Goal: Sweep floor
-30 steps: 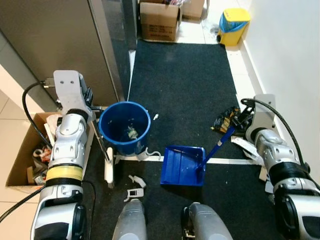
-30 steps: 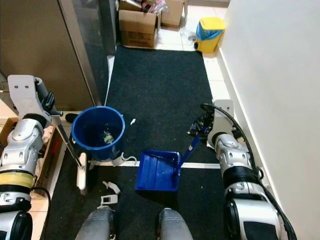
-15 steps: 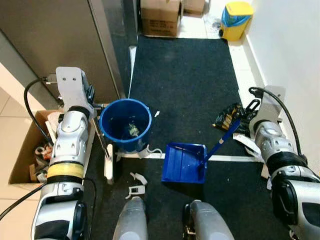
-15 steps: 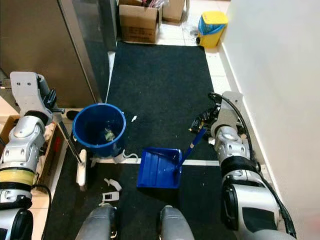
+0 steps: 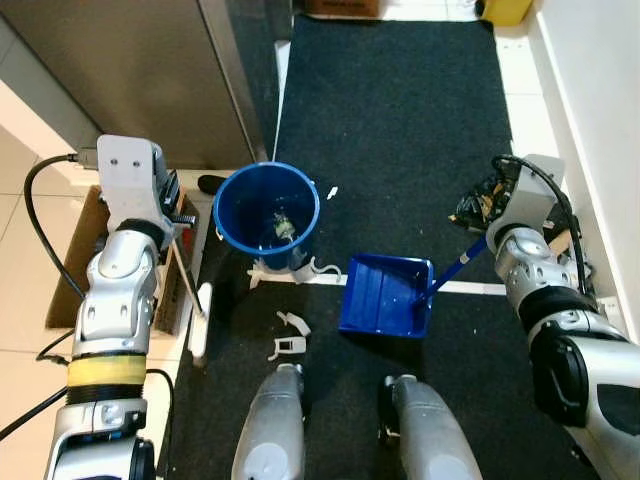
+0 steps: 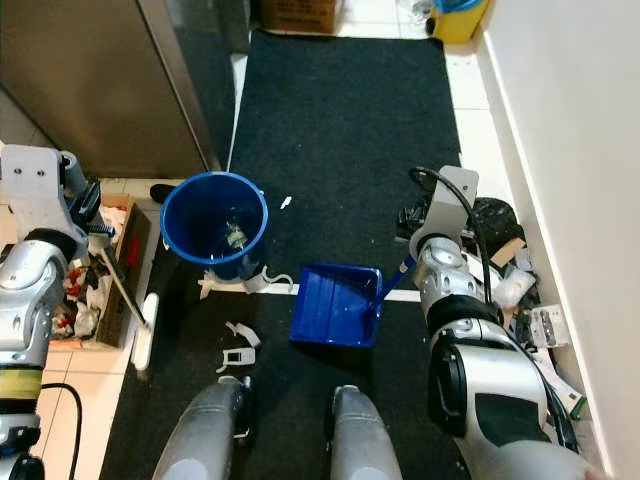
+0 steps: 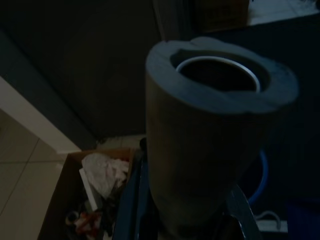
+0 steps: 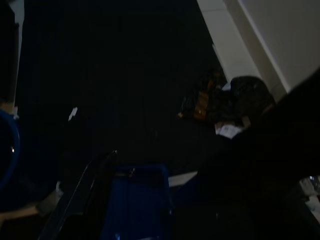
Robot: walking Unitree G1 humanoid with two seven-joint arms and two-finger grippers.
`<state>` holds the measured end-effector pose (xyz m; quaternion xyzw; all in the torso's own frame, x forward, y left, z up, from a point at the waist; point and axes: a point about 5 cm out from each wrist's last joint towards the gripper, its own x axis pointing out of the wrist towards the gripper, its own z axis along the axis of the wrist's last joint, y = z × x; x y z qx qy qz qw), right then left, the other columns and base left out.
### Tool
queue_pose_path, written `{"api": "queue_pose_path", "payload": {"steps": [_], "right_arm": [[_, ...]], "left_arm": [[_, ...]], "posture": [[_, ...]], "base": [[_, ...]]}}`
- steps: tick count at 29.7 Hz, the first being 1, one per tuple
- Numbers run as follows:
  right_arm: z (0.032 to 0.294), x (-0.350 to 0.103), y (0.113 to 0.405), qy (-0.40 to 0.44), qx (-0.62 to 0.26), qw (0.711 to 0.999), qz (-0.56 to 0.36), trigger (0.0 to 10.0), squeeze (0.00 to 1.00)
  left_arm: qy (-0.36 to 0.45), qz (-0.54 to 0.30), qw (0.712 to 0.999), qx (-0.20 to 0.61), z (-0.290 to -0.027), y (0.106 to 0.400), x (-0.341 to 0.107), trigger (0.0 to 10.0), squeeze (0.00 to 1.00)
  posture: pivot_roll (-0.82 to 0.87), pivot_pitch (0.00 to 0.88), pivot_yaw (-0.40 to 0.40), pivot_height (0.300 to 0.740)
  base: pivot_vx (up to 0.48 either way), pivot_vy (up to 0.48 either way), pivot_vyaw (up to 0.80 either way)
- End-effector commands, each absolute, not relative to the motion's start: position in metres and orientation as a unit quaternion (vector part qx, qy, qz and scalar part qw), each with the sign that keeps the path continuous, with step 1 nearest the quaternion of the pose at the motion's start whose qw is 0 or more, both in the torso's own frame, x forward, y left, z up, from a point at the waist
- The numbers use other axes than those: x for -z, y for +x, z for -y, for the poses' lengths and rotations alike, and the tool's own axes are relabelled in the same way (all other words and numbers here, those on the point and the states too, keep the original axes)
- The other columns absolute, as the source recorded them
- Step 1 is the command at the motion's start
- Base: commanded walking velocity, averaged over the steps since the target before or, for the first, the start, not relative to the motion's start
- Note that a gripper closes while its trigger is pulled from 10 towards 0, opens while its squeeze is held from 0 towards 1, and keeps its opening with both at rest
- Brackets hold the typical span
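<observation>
Counting the things on the floor, one blue plastic bucket, one blue dustpan and one broom are seen. The bucket is round and stands upright at about 11 o'clock from the robot's feet, with a small piece of rubbish at its bottom. The dustpan is flat and rectangular, lies on the black carpet at 1 o'clock, and its long blue handle rises toward 2 o'clock to the right gripper. The handle seems to be held there, but how far the fingers are open cannot be told, because the wrist hides them. The broom has a thin pale stick and a white head; the head rests at the carpet's edge at 9 o'clock. Its top end, a grey foam tube with a metal ring inside, is seen very close in the left wrist view, and the fingers of the left gripper appear closed around it.

Two small white scraps lie on the carpet just before the feet. One open cardboard box with mixed waste stands at 9 o'clock on pale tiles. A pile of dark wrappers lies at about 1 to 2 o'clock by the white wall. A grey metal door is seen at 11 o'clock.
</observation>
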<state>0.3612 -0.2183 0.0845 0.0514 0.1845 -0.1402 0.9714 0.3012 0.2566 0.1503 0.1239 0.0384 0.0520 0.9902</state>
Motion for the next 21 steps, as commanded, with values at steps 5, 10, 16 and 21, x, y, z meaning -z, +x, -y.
{"api": "queue_pose_path", "payload": {"steps": [5, 10, 16, 21], "right_arm": [[0.221, -0.086, 0.362, 0.054, 0.148, 0.971, -0.181, 10.0, 0.0], [0.224, -0.087, 0.363, 0.052, 0.158, 0.969, -0.182, 10.0, 0.0], [0.227, -0.087, 0.362, 0.046, 0.167, 0.968, -0.183, 10.0, 0.0], [0.234, -0.091, 0.363, 0.041, 0.174, 0.968, -0.174, 10.0, 0.0]], "left_arm": [[0.141, -0.036, 0.987, -0.06, -0.264, 0.291, -0.159, 10.0, 0.0], [0.141, -0.04, 0.987, -0.059, -0.264, 0.289, -0.16, 10.0, 0.0], [0.141, -0.043, 0.987, -0.058, -0.262, 0.29, -0.16, 10.0, 0.0], [0.147, -0.046, 0.987, -0.056, -0.26, 0.29, -0.16, 10.0, 0.0]], "posture": [[0.26, 0.247, 0.022, 0.74], [0.26, 0.248, 0.023, 0.74], [0.25, 0.248, 0.021, 0.74], [0.25, 0.246, 0.02, 0.74]], "base": [[0.0, 0.0, 0.0], [0.0, 0.0, 0.0], [0.0, 0.0, 0.0], [0.0, 0.0, 0.0]]}}
